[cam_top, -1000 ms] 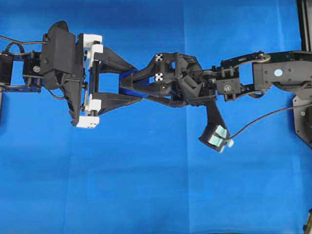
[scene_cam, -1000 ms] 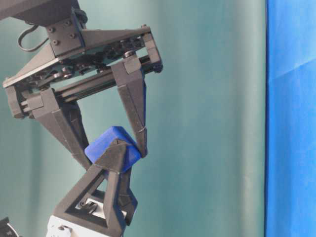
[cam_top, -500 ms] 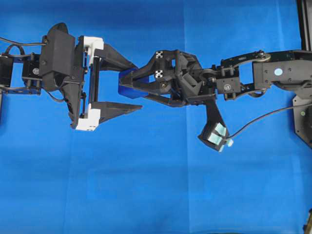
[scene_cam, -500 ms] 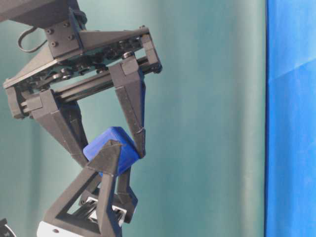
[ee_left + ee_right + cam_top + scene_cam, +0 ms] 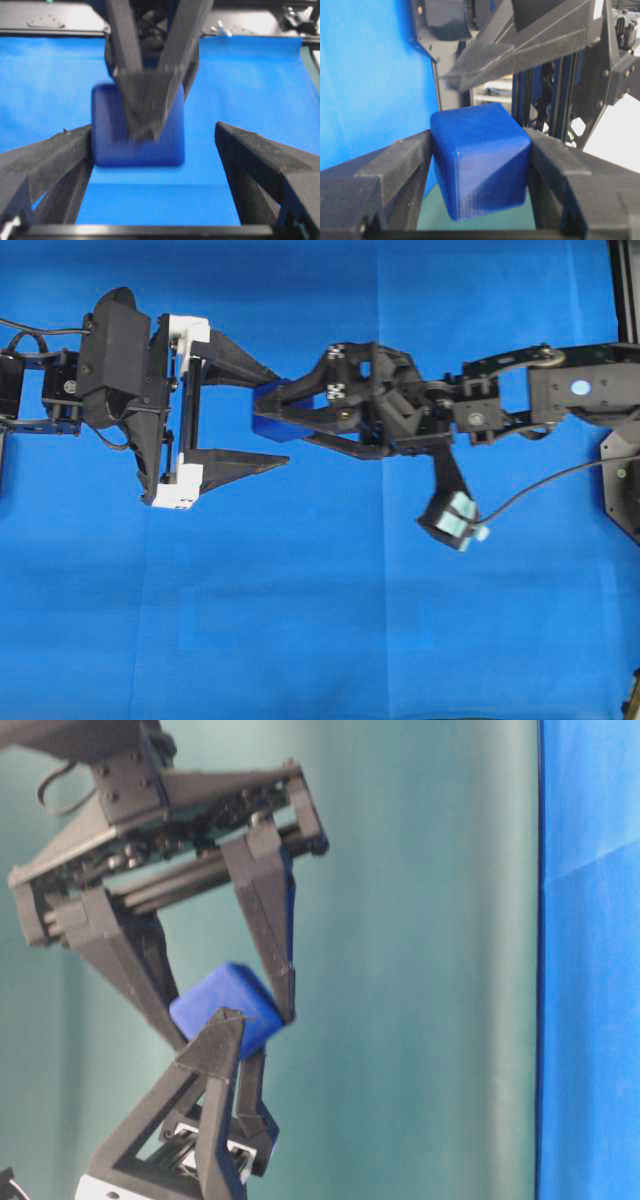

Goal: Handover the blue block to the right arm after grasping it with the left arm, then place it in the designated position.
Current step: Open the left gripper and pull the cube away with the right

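The right end effector (image 5: 268, 416) is clenched on the blue block (image 5: 479, 160) — held in the air above the blue cloth (image 5: 320, 620). The left end effector (image 5: 278, 415) stands spread wide — released, its fingers (image 5: 47, 160) flanking the block.

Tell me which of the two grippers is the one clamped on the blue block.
The right gripper, with checkered tags, is shut on the blue block. The left gripper, with white brackets, stands spread wide open around it.
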`<action>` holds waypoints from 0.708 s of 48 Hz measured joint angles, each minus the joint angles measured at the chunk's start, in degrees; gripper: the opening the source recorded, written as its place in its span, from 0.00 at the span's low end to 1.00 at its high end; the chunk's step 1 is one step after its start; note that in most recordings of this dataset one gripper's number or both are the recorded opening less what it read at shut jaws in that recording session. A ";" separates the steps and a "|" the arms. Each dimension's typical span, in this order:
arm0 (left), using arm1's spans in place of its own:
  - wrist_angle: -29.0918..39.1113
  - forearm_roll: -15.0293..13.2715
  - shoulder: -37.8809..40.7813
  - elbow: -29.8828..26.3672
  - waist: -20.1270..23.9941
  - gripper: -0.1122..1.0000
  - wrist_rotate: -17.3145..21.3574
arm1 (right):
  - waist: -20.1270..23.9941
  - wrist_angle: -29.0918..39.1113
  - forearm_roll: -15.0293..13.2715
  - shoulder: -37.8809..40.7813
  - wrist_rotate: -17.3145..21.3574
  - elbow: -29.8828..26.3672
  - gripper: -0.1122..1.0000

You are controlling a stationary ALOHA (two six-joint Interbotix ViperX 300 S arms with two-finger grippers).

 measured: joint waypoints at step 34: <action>0.00 0.09 -6.24 5.27 0.18 0.94 0.00 | 1.49 4.04 0.00 -16.70 0.00 11.87 0.48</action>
